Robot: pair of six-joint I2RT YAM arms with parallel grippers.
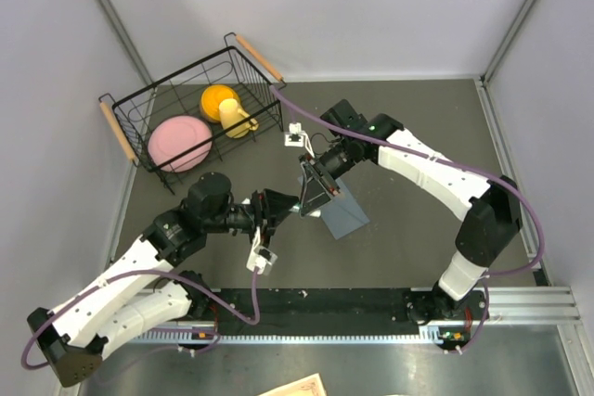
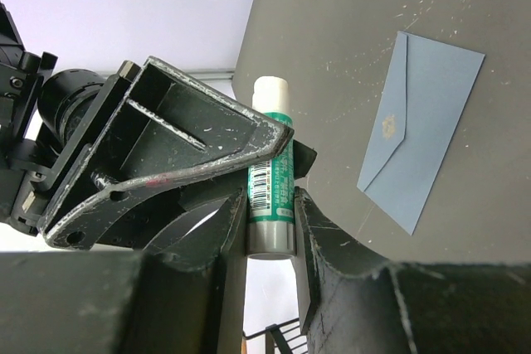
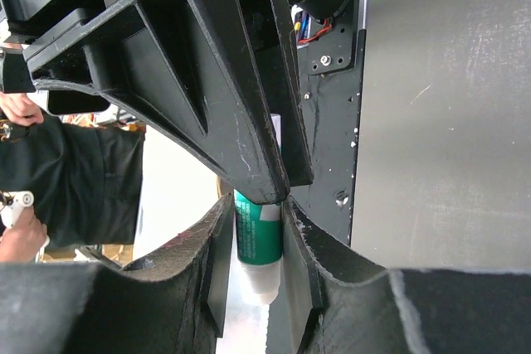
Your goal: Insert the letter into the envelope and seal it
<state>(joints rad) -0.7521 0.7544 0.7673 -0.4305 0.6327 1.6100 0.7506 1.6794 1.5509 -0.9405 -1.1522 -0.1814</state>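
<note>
A white-and-green glue stick [image 2: 270, 180] is held in the air by both grippers at once. My left gripper [image 2: 271, 234] is shut on its grey base end. My right gripper [image 3: 259, 234] is shut on its green body [image 3: 259, 238] near the white tip. In the top view the two grippers meet at mid-table, left [image 1: 290, 203] and right [image 1: 314, 198]. The blue-grey envelope [image 2: 423, 122] [image 1: 348, 218] lies flat on the table, flap folded down, gold spot up, just right of the grippers. No letter shows on the table. A cream sheet corner [image 1: 295, 387] pokes in at the bottom edge; I cannot tell what it is.
A black wire basket [image 1: 139, 104] with wooden handles stands at the back left, holding a pink plate [image 1: 179, 142] and a yellow cup [image 1: 225, 107]. Grey walls close in the table on the left, back and right. The arms' mounting rail [image 1: 371, 308] runs along the near edge.
</note>
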